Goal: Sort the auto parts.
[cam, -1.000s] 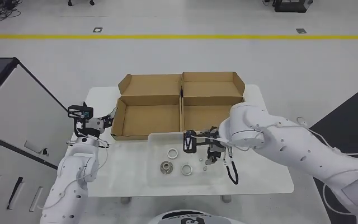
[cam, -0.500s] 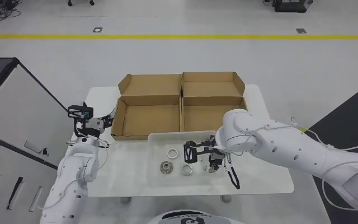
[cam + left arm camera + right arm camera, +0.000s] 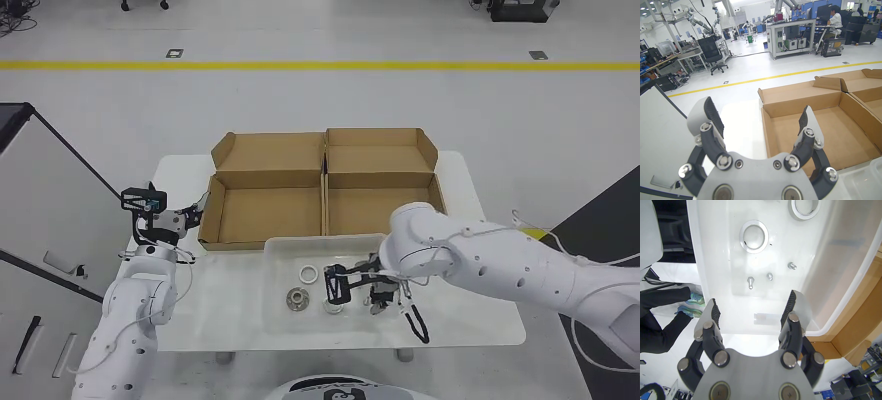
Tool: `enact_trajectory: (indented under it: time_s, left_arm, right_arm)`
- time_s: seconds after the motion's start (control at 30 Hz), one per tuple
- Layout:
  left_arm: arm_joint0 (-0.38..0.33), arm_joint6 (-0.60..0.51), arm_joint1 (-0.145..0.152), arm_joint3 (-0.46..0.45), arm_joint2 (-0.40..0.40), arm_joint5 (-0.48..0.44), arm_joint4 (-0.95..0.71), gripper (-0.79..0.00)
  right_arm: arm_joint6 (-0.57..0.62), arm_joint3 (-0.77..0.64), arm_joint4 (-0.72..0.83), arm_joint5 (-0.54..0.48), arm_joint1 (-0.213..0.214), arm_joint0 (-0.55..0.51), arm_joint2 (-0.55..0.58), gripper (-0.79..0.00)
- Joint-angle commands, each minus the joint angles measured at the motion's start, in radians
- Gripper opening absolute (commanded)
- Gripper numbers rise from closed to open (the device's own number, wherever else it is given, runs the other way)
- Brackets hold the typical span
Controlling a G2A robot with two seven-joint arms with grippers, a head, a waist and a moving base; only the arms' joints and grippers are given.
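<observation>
The right gripper (image 3: 753, 299) is hanging with its fingers (image 3: 716, 311) spread wide over the clear tray (image 3: 825, 256), where small bolts (image 3: 769, 276) are lying near a shiny ring (image 3: 753, 237), and they are looking hard, light and slippery, so pinching one across its middle is probably best.

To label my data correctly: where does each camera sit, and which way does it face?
Top view: on the robot, looking down on the table, both arms visible.
Left wrist view: behind the open left gripper, facing across the left cardboard box to the room.
Right wrist view: behind the open right gripper, looking down into the clear tray with rings and bolts.
Shared: top and right wrist views both show the tray.
</observation>
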Motion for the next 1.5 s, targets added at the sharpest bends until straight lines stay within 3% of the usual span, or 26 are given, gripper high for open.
enact_trajectory:
  time_s: [0.0, 0.13, 0.4, 1.47]
  left_arm:
    - [0.0, 0.0, 0.0, 0.0, 0.0, 0.0, 0.0, 0.0]
    - [0.0, 0.0, 0.0, 0.0, 0.0, 0.0, 0.0, 0.0]
    - [0.0, 0.0, 0.0, 0.0, 0.0, 0.0, 0.0, 0.0]
    - [0.0, 0.0, 0.0, 0.0, 0.0, 0.0, 0.0, 0.0]
  right_arm:
    - [-0.001, 0.005, -0.01, -0.001, -0.005, -0.007, 0.0, -0.243]
    - [-0.002, 0.02, -0.022, -0.002, -0.015, -0.018, 0.0, -0.382]
    - [0.008, 0.036, -0.043, 0.008, -0.027, -0.039, 0.0, -0.422]
    - [0.016, 0.158, -0.085, 0.016, -0.097, -0.098, 0.0, -0.425]
